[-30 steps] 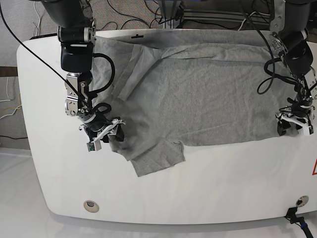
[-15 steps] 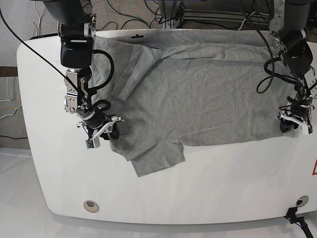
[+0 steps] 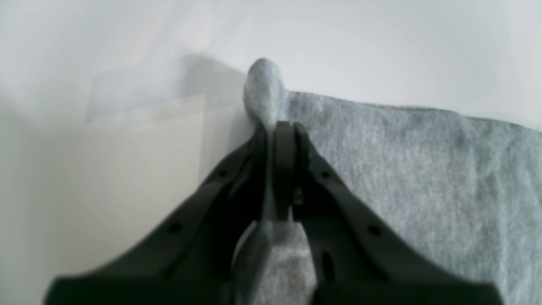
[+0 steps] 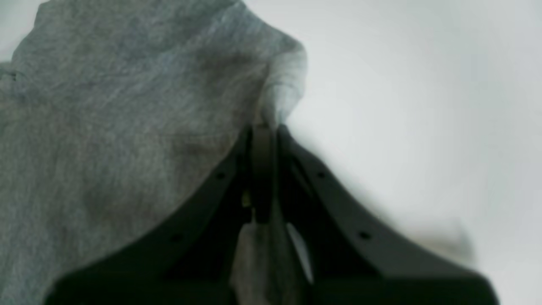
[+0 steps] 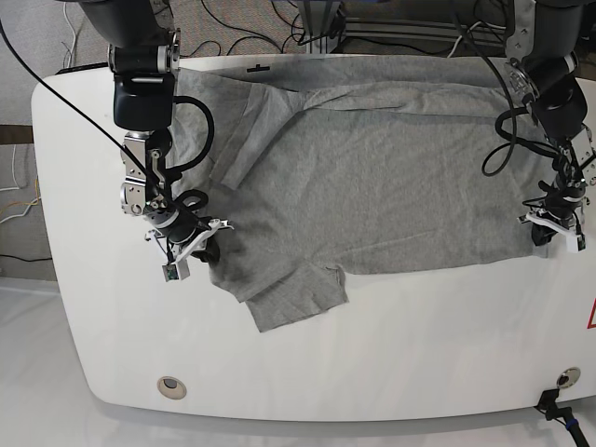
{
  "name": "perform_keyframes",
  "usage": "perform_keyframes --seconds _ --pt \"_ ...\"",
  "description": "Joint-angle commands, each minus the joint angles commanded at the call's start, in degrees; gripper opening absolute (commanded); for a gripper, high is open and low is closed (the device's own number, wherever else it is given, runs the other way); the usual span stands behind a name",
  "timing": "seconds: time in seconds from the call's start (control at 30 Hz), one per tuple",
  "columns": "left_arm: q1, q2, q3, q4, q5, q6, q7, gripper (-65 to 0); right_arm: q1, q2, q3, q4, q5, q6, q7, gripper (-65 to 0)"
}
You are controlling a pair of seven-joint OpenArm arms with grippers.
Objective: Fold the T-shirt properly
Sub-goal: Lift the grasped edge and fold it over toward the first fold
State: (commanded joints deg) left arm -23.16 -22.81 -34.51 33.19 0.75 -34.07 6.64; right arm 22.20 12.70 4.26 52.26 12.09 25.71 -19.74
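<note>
A grey T-shirt (image 5: pixel 372 186) lies spread across the far half of a white table (image 5: pixel 372 354), its body running left to right and a sleeve (image 5: pixel 298 298) pointing toward the near edge, left of centre. The far-left portion of the garment is doubled over on itself, forming a diagonal fold (image 5: pixel 247 140).

Right gripper (image 5: pixel 200 247), at the left of the base view: it sits at the shirt's near-left edge, low over the table. In the right wrist view the right gripper (image 4: pixel 262 131) has its two black jaws pressed together with a pinch of grey fabric between them; a lobe of cloth bulges just beyond the tips, and a strip of the same fabric shows behind them, between the finger bases.

Left gripper (image 5: pixel 551 226), at the right of the base view: it sits at the shirt's near-right corner, close to the table's right edge. In the left wrist view the left gripper (image 3: pixel 281 127) is likewise closed, jaws touching, on a thin fold of the T-shirt (image 3: pixel 423 178); a small rounded nub of cloth stands up just past the tips, and more fabric is bunched between the finger bases. The rest of the cloth lies flat on the table to one side of the jaws, bare white surface to the other.

Black cables (image 5: pixel 279 28) run over the floor beyond the far edge of the table. A small round fitting (image 5: pixel 170 386) is set in the table near its near-left corner.
</note>
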Motion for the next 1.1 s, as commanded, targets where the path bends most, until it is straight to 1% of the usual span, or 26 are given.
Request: perform_keyframes --seconds 0.13,0.17,0.23,0.3,0.43,0.47,0.53,0.6,0.63,0.7,0.8,0.9,1.03,1.1 --pt "0.1 0.0 0.1 0.0 0.0 -0.1 0.0 -65.0 1.8 2.0 0.1 0.1 0.1 0.0 -0.1 -65.0" --pt "0.1 0.0 0.1 0.0 0.0 -0.5 0.0 -65.0 2.4 2.1 0.2 0.1 0.1 0.0 -0.3 -65.0" --pt "0.2 0.0 0.0 0.1 0.0 -1.9 0.0 -65.0 2.9 3.6 0.2 0.1 0.4 0.0 -0.4 -65.0" --pt "0.2 0.0 -0.1 0.1 0.0 -3.3 0.1 -65.0 4.5 4.3 0.2 -0.1 0.4 0.0 -0.4 -65.0" --pt "0.2 0.0 -0.2 2.0 0.0 -3.4 0.2 -65.0 4.8 4.9 0.2 -0.1 0.1 0.0 -0.4 -65.0" --pt "0.4 0.1 -0.2 4.0 0.0 -3.4 1.0 -65.0 4.7 5.0 0.2 -0.1 0.3 0.0 -0.4 -65.0" --pt "0.4 0.2 -0.3 7.8 -0.2 -3.6 4.7 -65.0 4.3 5.0 0.3 -0.1 0.4 0.26 -0.4 -65.0" --pt "2.0 0.2 -0.3 12.1 -3.6 -5.5 7.8 -65.0 3.3 5.0 0.3 0.0 0.5 0.35 -0.4 -65.0" --pt "3.0 0.1 -0.2 14.6 -6.1 -5.9 9.9 -65.0 2.7 4.9 0.3 0.1 0.5 0.35 -0.4 -65.0" --pt "4.5 0.1 -0.1 20.0 -9.6 -5.9 14.9 -65.0 2.3 4.9 0.3 0.1 0.5 0.35 -0.4 -65.0" --pt "7.9 0.1 -0.1 26.8 -12.5 -5.9 20.5 -65.0 1.7 5.0 0.4 0.2 0.5 0.44 -0.4 -65.0" --pt "11.6 0.1 -0.1 31.6 -14.8 -5.9 22.6 -65.0 -0.2 5.1 0.4 4.1 0.6 0.44 -0.7 -65.0" --pt "15.8 0.1 -0.1 36.4 -16.7 -5.9 23.1 -65.0 -2.6 5.2 0.4 12.2 0.6 0.44 -5.5 -65.0" --pt "18.0 0.1 0.0 38.4 -17.8 -5.9 23.1 -65.0 -4.2 5.2 0.4 16.5 0.6 0.44 -7.1 -65.0"
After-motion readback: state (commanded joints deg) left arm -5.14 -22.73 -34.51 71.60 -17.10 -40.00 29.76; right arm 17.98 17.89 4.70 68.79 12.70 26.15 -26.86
